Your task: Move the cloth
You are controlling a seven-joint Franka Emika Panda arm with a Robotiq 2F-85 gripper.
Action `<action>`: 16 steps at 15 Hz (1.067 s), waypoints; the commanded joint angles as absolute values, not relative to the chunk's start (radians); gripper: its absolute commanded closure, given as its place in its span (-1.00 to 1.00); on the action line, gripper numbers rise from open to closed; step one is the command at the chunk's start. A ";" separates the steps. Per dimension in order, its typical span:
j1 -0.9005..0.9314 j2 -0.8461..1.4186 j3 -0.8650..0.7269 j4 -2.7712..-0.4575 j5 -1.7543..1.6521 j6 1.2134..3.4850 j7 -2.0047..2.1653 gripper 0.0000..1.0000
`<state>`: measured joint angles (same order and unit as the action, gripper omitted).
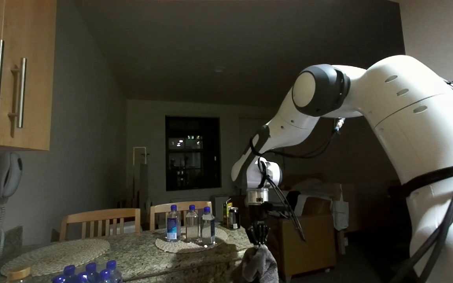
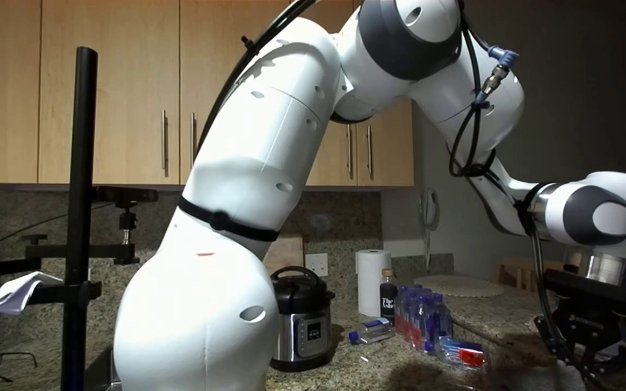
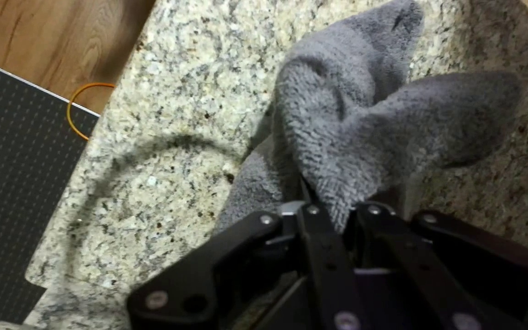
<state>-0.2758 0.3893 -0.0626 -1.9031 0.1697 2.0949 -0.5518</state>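
The grey fluffy cloth point(image 1: 261, 264) hangs bunched from my gripper point(image 1: 258, 240) in an exterior view, beside the end of the granite counter; its lower part is cut off by the frame edge. In the wrist view the cloth point(image 3: 332, 133) is pinched between the fingertips of the gripper point(image 3: 344, 215). Its folds spread out over the speckled granite below. I cannot tell whether its lower parts touch the stone. In an exterior view the gripper point(image 2: 587, 353) shows at the lower right, where the cloth is hard to make out.
Three water bottles point(image 1: 190, 226) stand on a woven mat point(image 1: 167, 245) on the granite counter point(image 1: 132, 255), with a dark can point(image 1: 234, 218) beside them. More bottles point(image 2: 419, 315), a paper towel roll point(image 2: 374, 282) and a pressure cooker point(image 2: 302, 326) stand nearer the arm's base.
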 commanded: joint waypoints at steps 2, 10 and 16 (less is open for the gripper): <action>-0.254 0.296 0.004 -1.999 0.273 2.093 -0.574 0.83; -0.180 0.263 0.091 -1.946 0.566 2.086 -0.553 0.83; -0.161 0.279 0.057 -1.916 0.576 2.078 -0.532 0.83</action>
